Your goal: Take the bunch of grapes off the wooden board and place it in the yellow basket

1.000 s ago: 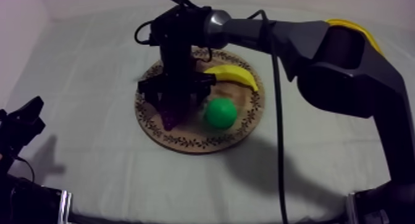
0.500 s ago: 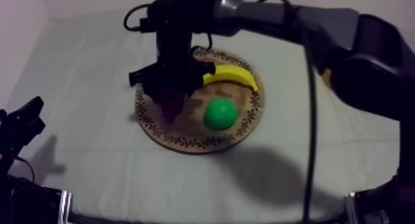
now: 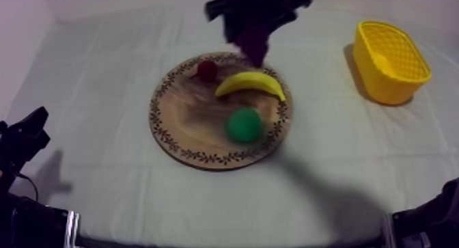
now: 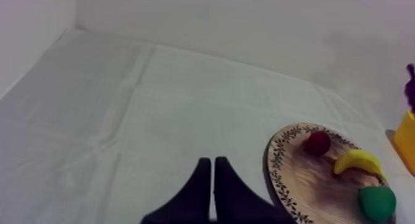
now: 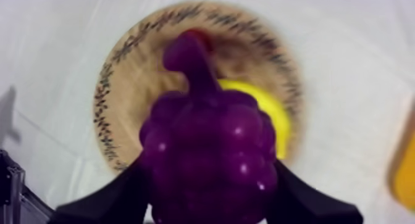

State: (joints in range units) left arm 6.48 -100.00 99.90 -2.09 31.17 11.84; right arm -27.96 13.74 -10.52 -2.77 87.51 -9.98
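The right gripper [image 3: 255, 22] is up in the air over the far edge of the wooden board [image 3: 179, 131]. Its two black fingers [image 5: 111, 200] are clamped on the bunch of grapes [image 3: 255, 47], one on each side. The grapes are dark purple, smooth and shiny, made of many little round bumps, with a thick stalk that sticks out. They hang clear of the board and touch nothing but the fingers.

The board is round and flat, made of light wood, with a ring of small dark leaves drawn around its rim. Three toy fruits lie on it. A small red fruit [image 3: 207, 70] sits near the far edge. A banana [image 3: 251, 83], yellow and curved, lies just beside it, toward the right edge. A third fruit [image 3: 244, 124], green and round, sits nearer the front edge.

The yellow basket [image 3: 391, 59] stands near the far right corner of the table [image 3: 95, 196], well apart from the board. Its walls have lots of little holes, like a net. The table's cloth [image 4: 123, 103] is grey-white with soft creases.

The left gripper [image 4: 212, 168] rests low near the front left corner, with its fingers pressed together in a thin point and nothing between them.
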